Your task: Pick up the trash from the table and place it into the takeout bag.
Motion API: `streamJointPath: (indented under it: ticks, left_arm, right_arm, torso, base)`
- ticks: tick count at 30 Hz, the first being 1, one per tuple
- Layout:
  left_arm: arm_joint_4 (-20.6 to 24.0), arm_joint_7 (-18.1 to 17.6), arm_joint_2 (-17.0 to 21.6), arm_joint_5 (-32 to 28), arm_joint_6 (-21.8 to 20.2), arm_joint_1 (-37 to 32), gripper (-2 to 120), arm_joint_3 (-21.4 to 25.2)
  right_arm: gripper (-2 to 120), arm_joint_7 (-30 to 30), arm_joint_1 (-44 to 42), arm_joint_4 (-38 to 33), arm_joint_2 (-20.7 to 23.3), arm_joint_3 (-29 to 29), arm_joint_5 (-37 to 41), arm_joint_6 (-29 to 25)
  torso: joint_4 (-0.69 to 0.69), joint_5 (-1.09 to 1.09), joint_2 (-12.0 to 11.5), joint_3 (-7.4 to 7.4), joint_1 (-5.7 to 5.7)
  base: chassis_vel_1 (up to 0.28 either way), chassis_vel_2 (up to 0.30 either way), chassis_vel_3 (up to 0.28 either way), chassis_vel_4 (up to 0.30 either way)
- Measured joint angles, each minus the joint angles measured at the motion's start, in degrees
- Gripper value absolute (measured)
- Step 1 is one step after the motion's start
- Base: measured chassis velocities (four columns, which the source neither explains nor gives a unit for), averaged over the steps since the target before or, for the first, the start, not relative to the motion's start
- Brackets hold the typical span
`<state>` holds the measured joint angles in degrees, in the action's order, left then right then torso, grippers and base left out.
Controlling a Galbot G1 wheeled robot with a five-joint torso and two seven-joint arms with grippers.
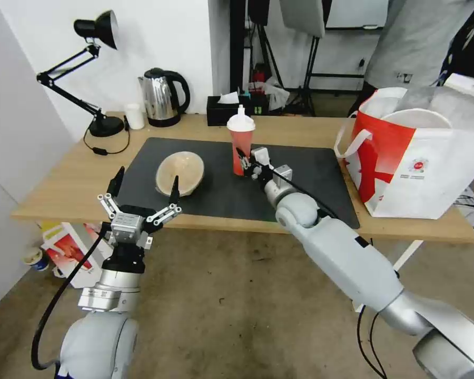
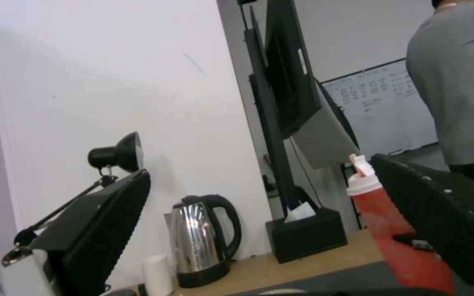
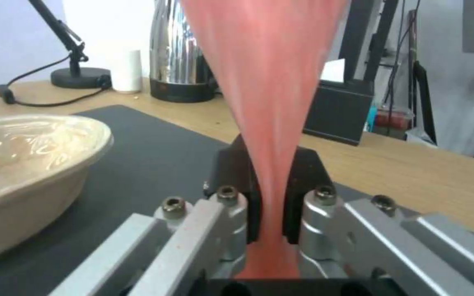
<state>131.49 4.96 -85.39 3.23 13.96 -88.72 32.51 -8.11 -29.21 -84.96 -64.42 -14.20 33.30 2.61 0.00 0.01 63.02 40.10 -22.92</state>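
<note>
Red and topped by a white domed lid, the plastic drink cup stands upright on the dark grey mat of our light-wood counter. Our right gripper has its fingers clenched on the cup's lower body. Our left gripper hovers spread wide near the beige oval bowl. At far right sits the white-and-red takeout bag.

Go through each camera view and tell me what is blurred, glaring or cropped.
Head view: even lighting, sharp; the takeout bag is cropped at the frame's side. Left wrist view: the open left gripper has its fingers looming dark and soft; the steel kettle shows glare streaks. Right wrist view: the red drink cup, pinched by the right gripper, is a close blur.
</note>
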Motion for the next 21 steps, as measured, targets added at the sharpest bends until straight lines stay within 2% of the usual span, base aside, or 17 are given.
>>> streamJointPath:
  ticks: [4,6,8,10,11,17,21]
  left_arm:
    - [-0.1,0.0,0.2,-0.1,0.0,0.1,100,0.0]
    - [-0.3,0.0,0.3,-0.1,0.0,0.1,100,0.1]
    - [-0.3,0.0,0.4,-0.1,0.0,0.1,100,0.1]
    - [-0.4,0.0,0.5,-0.1,0.0,0.2,100,0.0]
    - [-0.4,0.0,0.5,-0.1,0.0,0.2,100,0.0]
    - [-0.8,0.0,0.7,-0.1,-0.1,0.6,100,-0.4]
    - [-0.9,-0.1,0.7,-0.1,-0.1,0.7,100,-0.4]
  right_arm:
    - [4,-0.3,-1.0,-3.1,3.3,-0.2,0.9,0.6]
    - [4,-0.8,-3.0,-7.6,8.4,-0.1,2.4,1.0]
    - [4,-0.9,-3.7,-8.7,9.8,0.1,2.7,1.0]
    - [4,-0.9,-5.3,-12.0,13.5,1.2,3.5,1.1]
    - [4,-0.9,-5.3,-12.0,13.5,1.2,3.5,1.1]
    - [4,-1.1,-9.2,-18.5,21.2,4.4,5.8,1.0]
    - [4,-1.4,-11.4,-20.8,23.5,6.1,6.6,0.9]
  torso:
    - [0.0,0.0,0.0,0.0,0.0]
    - [-0.02,-0.01,0.0,0.0,0.0]
    - [-0.02,0.0,0.0,0.0,0.0]
    - [0.0,0.0,0.0,0.0,0.0]
    - [0.0,0.0,0.0,0.0,0.0]
    - [0.0,-0.02,0.0,0.0,0.0]
    - [0.0,0.0,0.0,0.0,0.0]
  base:
    - [0.0,0.0,0.0,0.0]
    - [0.0,0.0,0.0,0.0]
    - [0.0,0.0,0.0,0.0]
    - [0.0,0.0,0.0,0.0]
    - [0.0,0.0,0.0,0.0]
    - [0.0,0.0,0.0,0.0]
    - [0.0,0.0,0.0,0.0]
